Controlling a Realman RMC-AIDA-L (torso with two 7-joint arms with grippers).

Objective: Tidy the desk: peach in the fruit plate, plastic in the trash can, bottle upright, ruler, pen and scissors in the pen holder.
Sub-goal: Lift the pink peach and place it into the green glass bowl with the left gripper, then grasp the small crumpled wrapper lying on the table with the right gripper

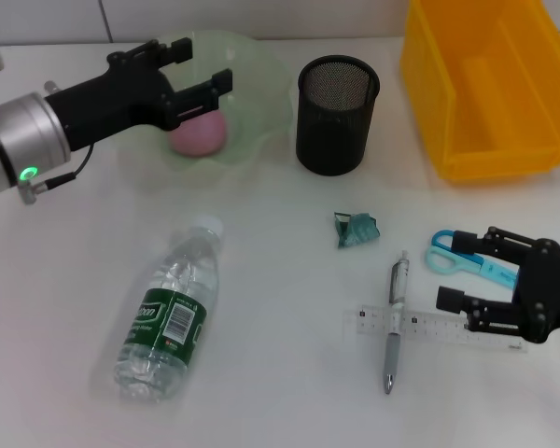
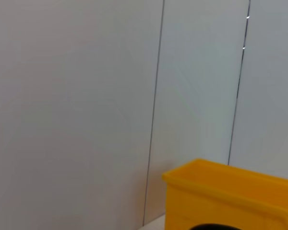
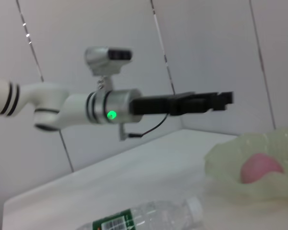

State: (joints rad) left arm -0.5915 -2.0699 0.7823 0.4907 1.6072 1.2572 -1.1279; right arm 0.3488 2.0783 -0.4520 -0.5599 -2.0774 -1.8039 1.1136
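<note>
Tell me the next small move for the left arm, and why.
Probably lift the left gripper up and away from the fruit plate. The peach already lies in the plate, below the open fingers, so that step looks done. The plastic lies on the desk, and the bottle lies on its side.

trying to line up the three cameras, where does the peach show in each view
Head view: the peach lies in the fruit plate, far left, just below the left gripper.
Left wrist view: not in it.
Right wrist view: peach in the plate at the right edge.
Shared landmark: the bottle.
</note>
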